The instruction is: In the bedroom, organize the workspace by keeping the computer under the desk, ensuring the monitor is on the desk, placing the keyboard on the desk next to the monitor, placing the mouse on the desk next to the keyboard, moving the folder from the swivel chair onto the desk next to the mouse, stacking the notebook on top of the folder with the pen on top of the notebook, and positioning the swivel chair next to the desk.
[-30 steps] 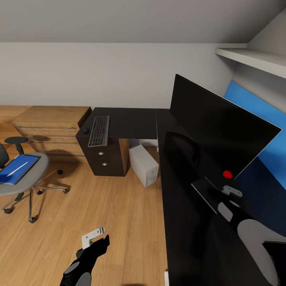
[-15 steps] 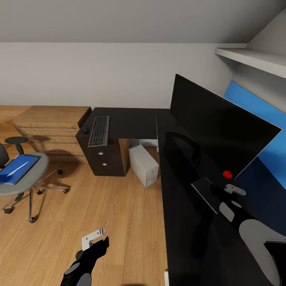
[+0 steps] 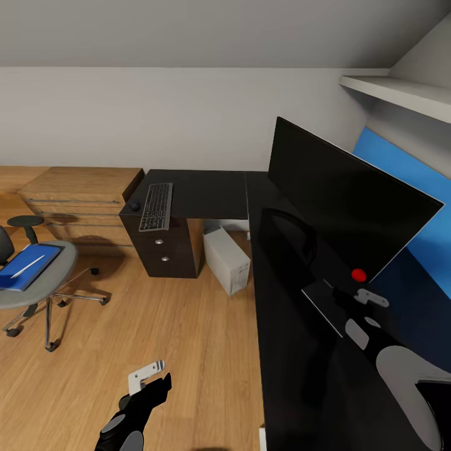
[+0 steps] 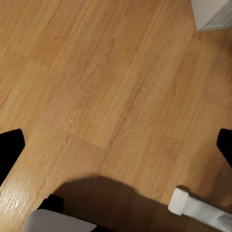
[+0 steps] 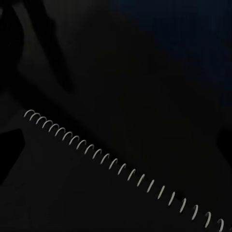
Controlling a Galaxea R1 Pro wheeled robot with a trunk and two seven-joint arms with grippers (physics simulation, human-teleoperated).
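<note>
Desk (image 3: pixel 207 194) spans centre to lower right, monitor (image 3: pixel 344 197) upon it. Swivel chair (image 3: pixel 37 282) at left carries folder (image 3: pixel 25 266). Keyboard (image 3: pixel 156 206) upper centre. Left gripper (image 3: pixel 147 376) spread; right gripper (image 3: pixel 366 299): cannot tell.

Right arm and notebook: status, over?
Right gripper low over the desk by the monitor stand, grip unclear. Spiral-bound notebook right under it. Left gripper over floor, holding nothing.
</note>
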